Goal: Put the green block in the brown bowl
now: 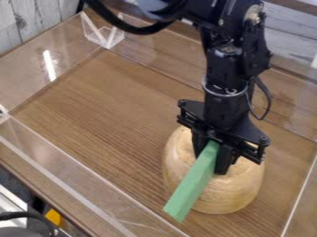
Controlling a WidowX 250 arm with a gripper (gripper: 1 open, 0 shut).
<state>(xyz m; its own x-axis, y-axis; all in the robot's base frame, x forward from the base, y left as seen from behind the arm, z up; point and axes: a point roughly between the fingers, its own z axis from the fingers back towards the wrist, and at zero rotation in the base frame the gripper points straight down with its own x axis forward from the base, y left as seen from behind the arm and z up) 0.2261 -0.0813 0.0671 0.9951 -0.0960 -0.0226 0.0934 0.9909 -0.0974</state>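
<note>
A long, flat, bright green block (pixel 194 186) slants from the bowl's top down toward the near edge, its lower end hanging in front of the bowl. Its upper end sits between the black fingers of my gripper (pixel 221 151), which points straight down and is shut on it. Right under the gripper sits the brown bowl (pixel 239 183), a rounded, light tan, speckled wooden shape at the lower right of the wooden table. The arm hides part of the bowl's top, so its opening shows only in part.
A clear plastic wall (pixel 74 143) runs around the wooden table (pixel 111 102). A small clear stand (pixel 102 32) sits at the far left corner. The black arm (pixel 229 56) rises above the bowl toward the top of the view.
</note>
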